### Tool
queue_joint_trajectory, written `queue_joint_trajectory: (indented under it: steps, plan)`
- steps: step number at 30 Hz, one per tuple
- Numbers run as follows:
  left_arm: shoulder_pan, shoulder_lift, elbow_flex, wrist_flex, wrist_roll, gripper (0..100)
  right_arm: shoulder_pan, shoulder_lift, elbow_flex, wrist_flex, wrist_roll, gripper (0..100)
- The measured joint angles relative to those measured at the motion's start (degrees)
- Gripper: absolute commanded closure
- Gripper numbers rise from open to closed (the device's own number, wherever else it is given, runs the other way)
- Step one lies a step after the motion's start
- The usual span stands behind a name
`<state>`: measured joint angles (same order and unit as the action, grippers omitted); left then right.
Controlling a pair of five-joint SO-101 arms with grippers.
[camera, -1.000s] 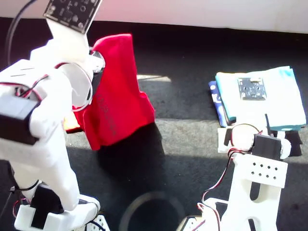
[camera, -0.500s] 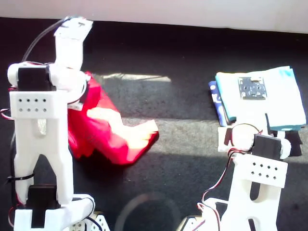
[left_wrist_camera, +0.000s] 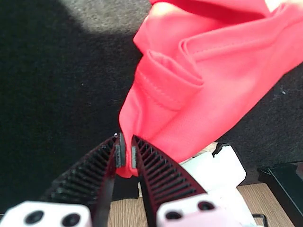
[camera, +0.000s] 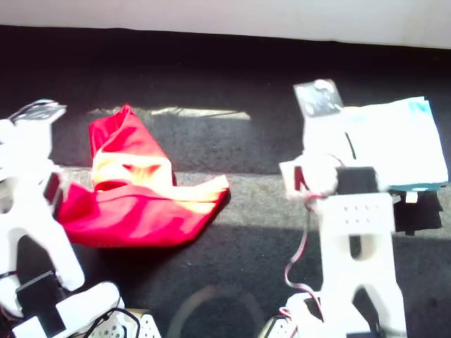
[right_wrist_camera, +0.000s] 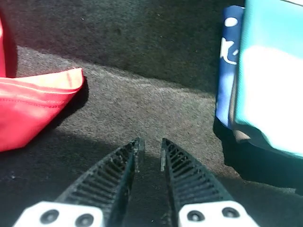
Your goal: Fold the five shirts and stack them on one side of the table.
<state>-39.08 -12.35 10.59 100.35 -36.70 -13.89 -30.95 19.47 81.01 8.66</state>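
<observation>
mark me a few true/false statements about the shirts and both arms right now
1. The red shirt lies crumpled and unfolded on the table. True.
2. The red shirt sits on top of the folded stack. False: it lies apart from the stack, toward the other side of the table.
3. The top shirt of the stack is light teal. True.
4. The right arm's jaws hold a blue shirt. False: nothing is between them; they are over bare table between the red shirt and the stack.
5. The left arm's jaws are closed on an edge of the red shirt. True.
</observation>
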Motion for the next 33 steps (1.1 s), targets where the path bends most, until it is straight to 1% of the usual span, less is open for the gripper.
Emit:
queue_joint_trajectory:
  steps: [3, 6, 8, 11, 17, 22, 28, 31, 33]
  plan:
    - [-5.5, 0.0, 0.2, 0.0, -2.3, 99, -6.2, 9.4, -9.6, 0.2, -2.1, 91.0]
    - [-9.5, 0.0, 0.2, 0.0, -3.1, 99, -12.0, 19.8, -20.7, -0.4, -5.5, 80.7]
    - [-10.7, 0.0, 0.2, 0.0, -3.1, 99, -15.6, 27.4, -28.1, -1.4, -7.7, 75.8]
    - [-11.3, 0.0, 0.2, 0.0, -3.1, 99, -20.7, 40.0, -38.6, -3.9, -11.1, 75.8]
    - [-11.5, 0.0, 0.2, 0.0, -3.1, 99, -28.4, 63.9, -58.2, -10.3, -18.0, 75.8]
    - [-11.5, 0.0, 0.2, 0.0, -3.1, 99, -33.9, 80.3, -73.2, -11.8, -20.9, 75.8]
    - [-11.5, 0.0, 0.2, -0.2, -3.1, 99, -36.8, 91.3, -85.4, -11.8, -21.0, 75.8]
    - [-11.5, 0.0, 0.2, -1.9, -3.1, 99, -36.9, 94.4, -87.2, -12.0, -21.0, 75.9]
    - [-11.5, 0.0, 0.2, -2.5, -3.1, 99, -36.7, 96.2, -87.2, -12.0, -21.0, 79.5]
